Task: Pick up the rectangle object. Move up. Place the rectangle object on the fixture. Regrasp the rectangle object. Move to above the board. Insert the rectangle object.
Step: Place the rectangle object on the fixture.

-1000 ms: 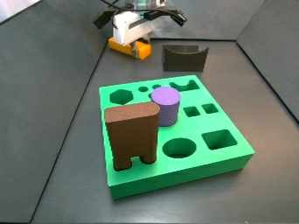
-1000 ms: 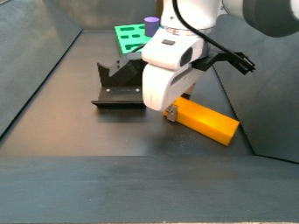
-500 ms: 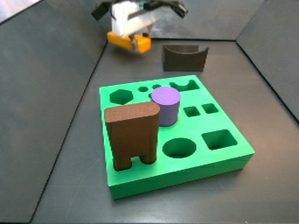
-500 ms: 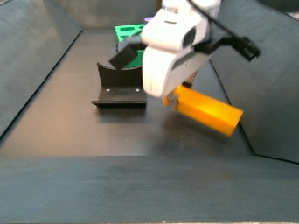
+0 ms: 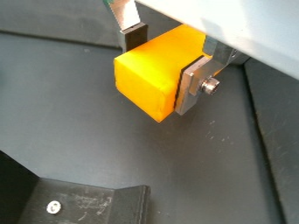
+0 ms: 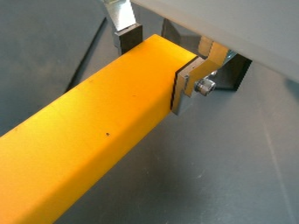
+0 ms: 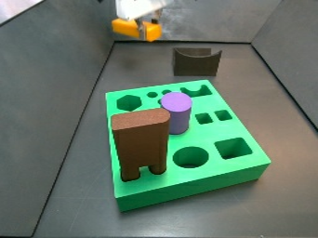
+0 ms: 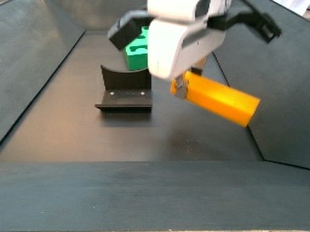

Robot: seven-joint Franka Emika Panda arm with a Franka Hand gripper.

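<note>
Wrist views showed the gripper [image 5: 163,59] jaws clamped on the smooth orange-yellow rectangular block [image 6: 87,149], lifted off the floor at frame centre-right in a side view [image 8: 218,98]; fingertips hidden there.

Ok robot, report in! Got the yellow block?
Gripper shut on the rectangle object, off the floor. Fixture empty, beside and below. Nothing in the way.

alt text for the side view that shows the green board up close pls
The pincer holds the rectangle object in the air at the far end of the floor, beyond the fixture. In front, the green board carries a brown block and a purple cylinder.
</note>
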